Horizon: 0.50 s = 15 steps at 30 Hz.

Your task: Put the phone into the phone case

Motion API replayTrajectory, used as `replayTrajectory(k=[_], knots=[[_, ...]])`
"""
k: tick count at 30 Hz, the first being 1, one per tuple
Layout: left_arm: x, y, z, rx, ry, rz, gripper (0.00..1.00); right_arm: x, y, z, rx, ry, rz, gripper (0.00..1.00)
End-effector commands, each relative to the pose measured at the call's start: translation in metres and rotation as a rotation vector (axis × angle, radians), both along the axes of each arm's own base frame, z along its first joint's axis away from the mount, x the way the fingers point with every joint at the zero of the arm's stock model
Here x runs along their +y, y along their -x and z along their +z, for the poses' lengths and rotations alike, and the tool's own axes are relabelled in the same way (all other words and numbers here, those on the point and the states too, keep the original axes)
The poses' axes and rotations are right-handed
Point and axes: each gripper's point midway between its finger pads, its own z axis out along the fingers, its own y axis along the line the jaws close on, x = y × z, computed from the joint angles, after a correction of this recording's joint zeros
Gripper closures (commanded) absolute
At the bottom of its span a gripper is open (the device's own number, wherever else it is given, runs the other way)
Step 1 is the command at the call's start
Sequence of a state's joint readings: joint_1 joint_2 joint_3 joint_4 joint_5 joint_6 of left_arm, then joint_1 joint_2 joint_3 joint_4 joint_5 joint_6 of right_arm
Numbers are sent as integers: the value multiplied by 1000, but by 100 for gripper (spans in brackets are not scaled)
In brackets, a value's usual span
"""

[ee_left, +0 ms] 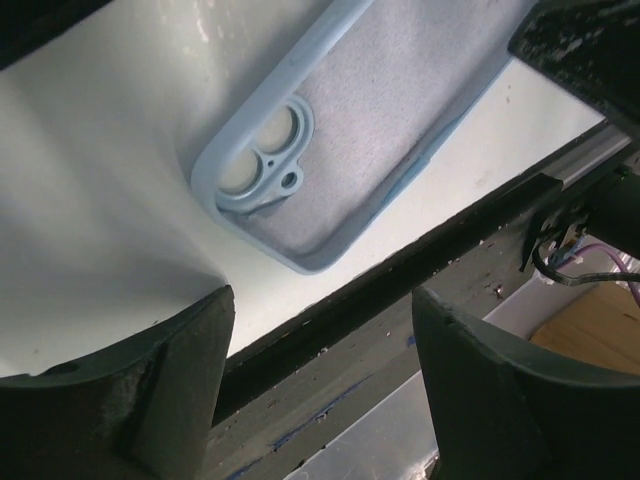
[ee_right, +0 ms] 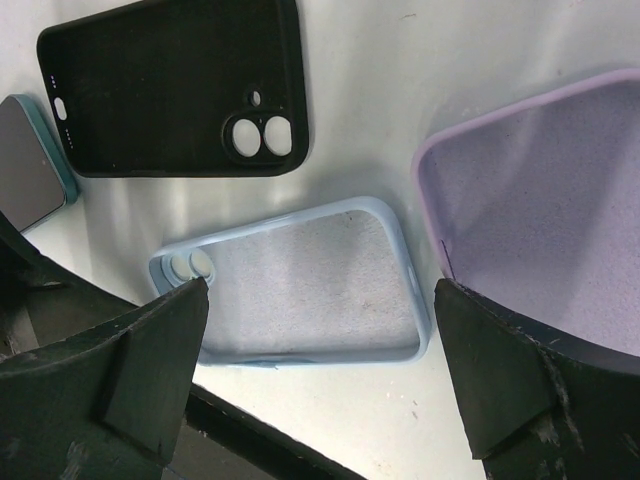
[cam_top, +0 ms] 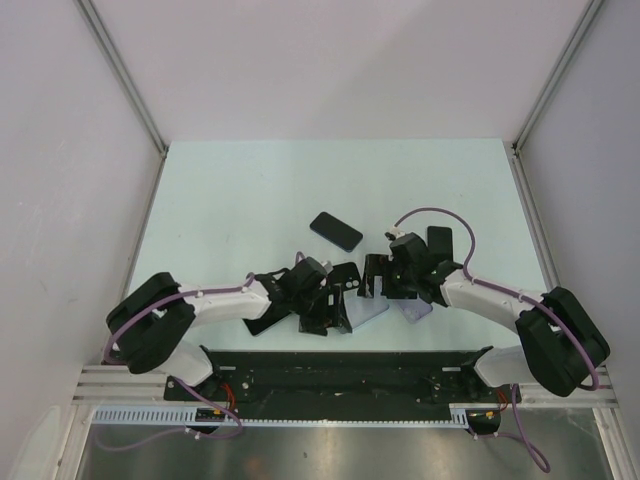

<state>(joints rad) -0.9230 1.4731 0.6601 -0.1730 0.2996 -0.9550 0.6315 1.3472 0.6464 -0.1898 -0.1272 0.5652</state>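
Cases in 3 colours lie near the front edge of the pale tabletop [cam_top: 250, 190]. They are a light blue silicone phone case [ee_right: 300, 285] with its grey felt lining facing up, a lilac silicone case [ee_right: 550, 200] just beside it, also open side up, and a black silicone case [ee_right: 170, 85] a little farther off. The dark, flat rectangular phone [cam_top: 336, 231] lies by itself on the table beyond both arms, apart from the light blue case and inside none of the 3.

The right gripper [ee_right: 320, 290] hangs over the light blue case with its 2 fingers spread wide. In its own camera's view 1 finger shows at each end of the case, and it grips nothing. Whether it touches the case I cannot tell. The left gripper [ee_left: 320, 300] is close beside it, over the table's front edge, with its jaws parted and nothing between them. The light blue case's camera-hole corner points toward the left fingers, a little ahead of them.
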Motion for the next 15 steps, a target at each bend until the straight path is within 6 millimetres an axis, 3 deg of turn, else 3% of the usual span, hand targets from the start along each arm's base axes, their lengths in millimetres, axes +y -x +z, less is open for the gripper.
replayTrajectory(k=[1,7,11,15], knots=[[-5,-11,-8,-30,-46,12,23,-5,1,-7,6,18,-10,0],[-5,-18,-11,-51,-61,5,24,-6,12,-22,64,16,-7,0],[7,-29,-13,-61,-69,34,23,-5,27,-34,115,-3,-1,0],[22,-41,-11,-77,-63,67,22,5,39,-32,137,-41,16,0]])
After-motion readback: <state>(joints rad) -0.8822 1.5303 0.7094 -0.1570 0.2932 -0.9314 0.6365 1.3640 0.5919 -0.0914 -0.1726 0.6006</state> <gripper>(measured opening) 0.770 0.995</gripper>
